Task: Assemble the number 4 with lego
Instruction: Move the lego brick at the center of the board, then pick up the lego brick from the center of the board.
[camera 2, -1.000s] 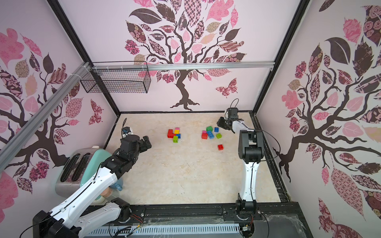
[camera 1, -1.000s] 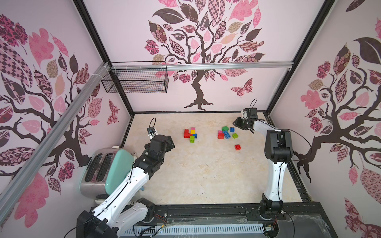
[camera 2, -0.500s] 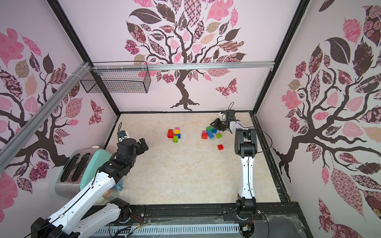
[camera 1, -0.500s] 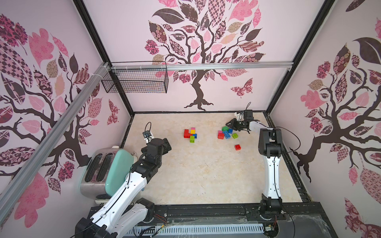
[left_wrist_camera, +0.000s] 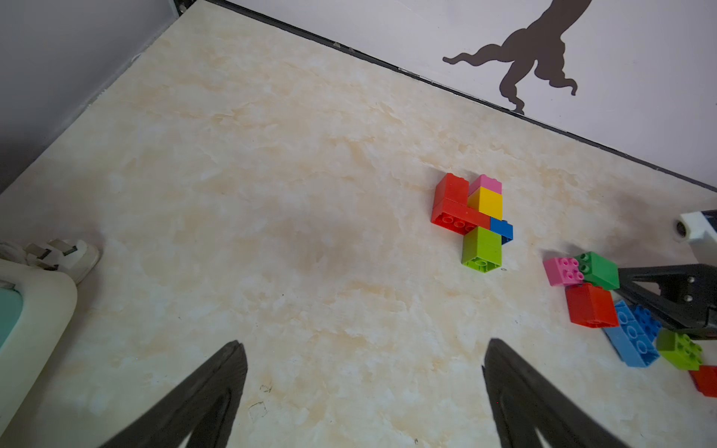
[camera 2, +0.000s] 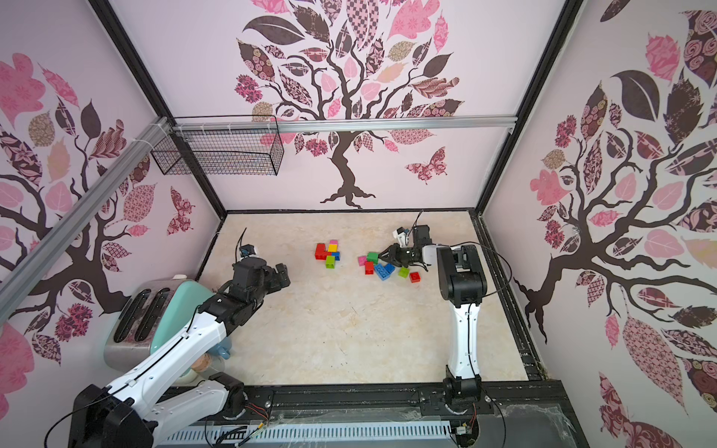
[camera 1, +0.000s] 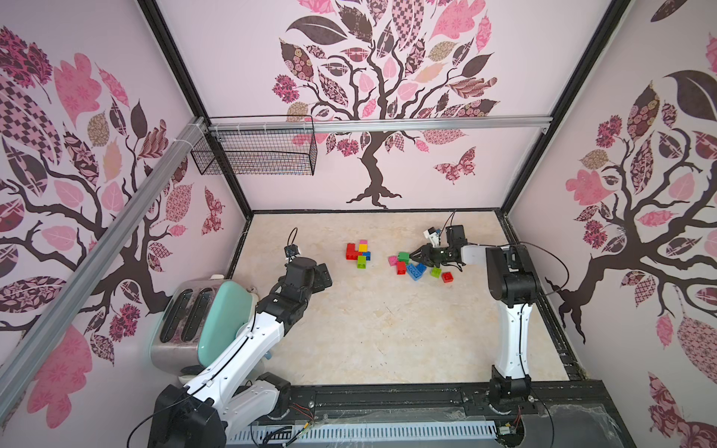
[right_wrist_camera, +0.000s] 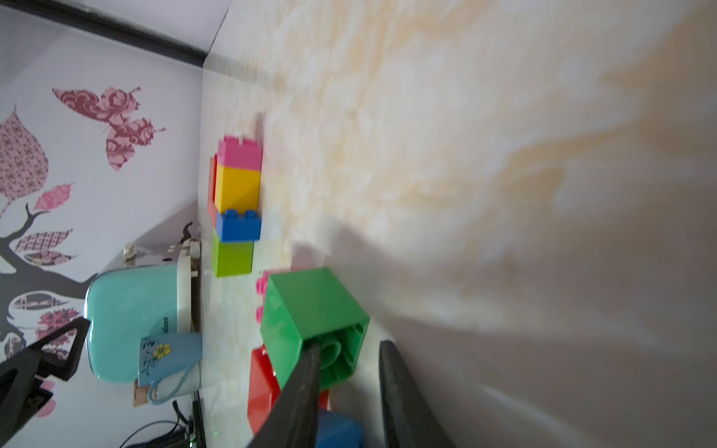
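Lego green brick (right_wrist_camera: pixel 310 306) straddled at hollow wall by right gripper (right_wrist_camera: pixel 349 345), set narrow, hold not discernible; left gripper (left_wrist_camera: pixel 364 342) spread wide over bench (left_wrist_camera: pixel 310 194).

- This is a robot test cell in a lab, dressed to look homely. Three walls close round a small counter (camera 1: pixel 388 329) with a marble-look top.
- Black frame posts (camera 1: pixel 171 58) run up the corners. Bare aluminium rails (camera 1: pixel 426 125) cross the walls, and one carries a wire basket (camera 1: pixel 256 155).
- The walls wear a tree decal (camera 1: pixel 374 174) with pink leaves and butterflies, which is decoration rather than a lived-in room.
- A white-and-black left arm (camera 1: pixel 248 341) and right arm (camera 1: pixel 512 337) stand on a black base track (camera 1: pixel 388 397) along the front edge. A slotted cable duct (camera 1: pixel 368 430) and loose wiring lie beside it.
- Household props sit about: a mint toaster (camera 1: pixel 182 310), a flowered mug (right_wrist_camera: pixel 170 353) and coloured lego (camera 1: pixel 414 271).
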You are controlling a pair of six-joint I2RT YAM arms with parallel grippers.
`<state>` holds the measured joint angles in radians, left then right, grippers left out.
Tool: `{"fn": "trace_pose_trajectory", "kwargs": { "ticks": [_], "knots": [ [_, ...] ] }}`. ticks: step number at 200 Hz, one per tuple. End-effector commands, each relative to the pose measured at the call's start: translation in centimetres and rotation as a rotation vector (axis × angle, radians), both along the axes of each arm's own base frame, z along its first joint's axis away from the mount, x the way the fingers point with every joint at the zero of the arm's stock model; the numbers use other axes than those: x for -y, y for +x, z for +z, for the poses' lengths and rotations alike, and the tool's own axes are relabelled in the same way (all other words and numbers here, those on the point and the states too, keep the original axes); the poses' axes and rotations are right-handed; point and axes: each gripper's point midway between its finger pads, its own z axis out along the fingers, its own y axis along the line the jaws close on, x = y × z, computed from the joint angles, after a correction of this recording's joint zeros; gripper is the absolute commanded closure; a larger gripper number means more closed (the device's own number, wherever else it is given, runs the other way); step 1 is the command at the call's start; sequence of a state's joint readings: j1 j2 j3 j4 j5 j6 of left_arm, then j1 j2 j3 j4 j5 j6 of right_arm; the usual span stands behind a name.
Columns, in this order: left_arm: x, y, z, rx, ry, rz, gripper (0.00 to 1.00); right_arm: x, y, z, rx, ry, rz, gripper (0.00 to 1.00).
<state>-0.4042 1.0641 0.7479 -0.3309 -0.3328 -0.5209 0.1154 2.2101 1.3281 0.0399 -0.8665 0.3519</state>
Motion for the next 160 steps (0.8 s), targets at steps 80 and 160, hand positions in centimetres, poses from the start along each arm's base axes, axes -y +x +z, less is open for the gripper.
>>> {"fn": "trace_pose_trajectory", "kwargs": {
  "ticks": [80, 160],
  "knots": [
    [3.4, 1.0, -0.1, -0.026, -0.069, -0.145, 0.02, 3.2, -7.7, 0.8, -0.036, -0.278, -0.147, 0.57],
    [3.1, 1.4, -0.5, -0.038, -0.053, -0.124, 0.02, 7.8, -9.4, 2.2, -0.005, -0.619, -0.282, 0.5]
  ]
}}
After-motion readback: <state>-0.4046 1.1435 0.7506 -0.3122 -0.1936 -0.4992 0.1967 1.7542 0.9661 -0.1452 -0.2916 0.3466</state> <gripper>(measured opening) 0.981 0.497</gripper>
